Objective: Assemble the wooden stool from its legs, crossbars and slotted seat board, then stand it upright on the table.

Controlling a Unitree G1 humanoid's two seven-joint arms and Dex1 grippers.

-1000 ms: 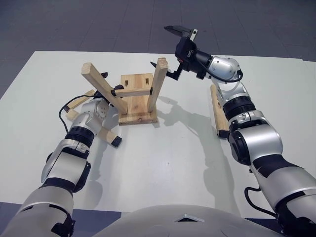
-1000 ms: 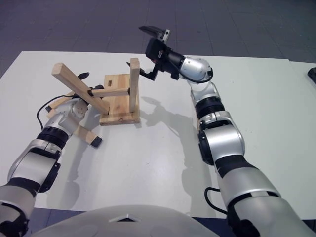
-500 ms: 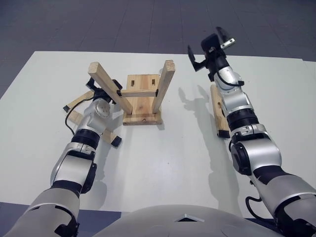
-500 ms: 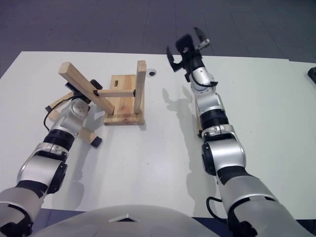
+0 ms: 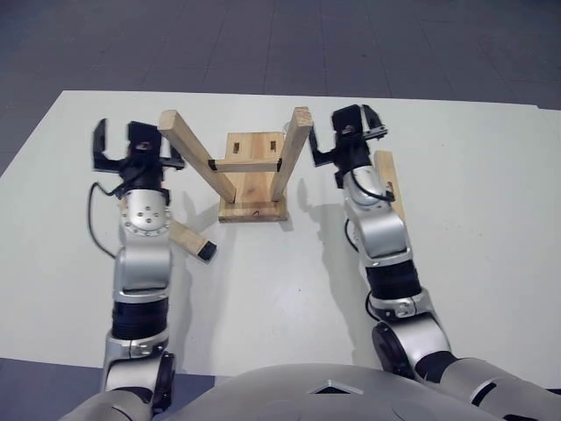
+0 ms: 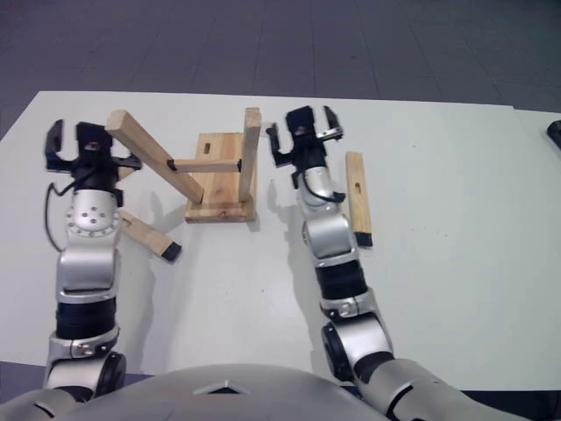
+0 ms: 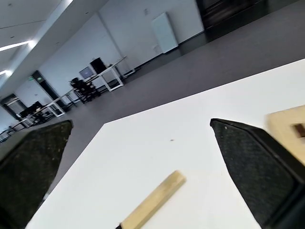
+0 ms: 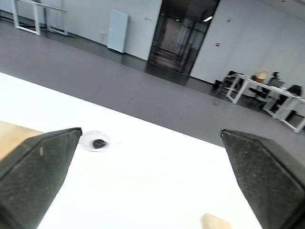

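Both arms stretch toward twelve o'clock; left gripper (image 5: 136, 149) at ten o'clock, right gripper (image 5: 349, 133) at one, both with fingers spread apart.

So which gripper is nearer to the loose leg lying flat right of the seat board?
Right. The right gripper hangs beside the far end of the loose leg; the left gripper is left of the stool frame.

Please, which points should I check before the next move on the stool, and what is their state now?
1. Both hands free: left gripper and right gripper open, empty: ok.
2. Fitted legs upright on the seat board: both legs splay outward, as the stool is built: ok.
3. Seating of the crossbar in both legs: cannot tell.
4. Access to the spare leg, flat beside the right arm: ok.
5. Stool complete: two legs fitted: not ok.
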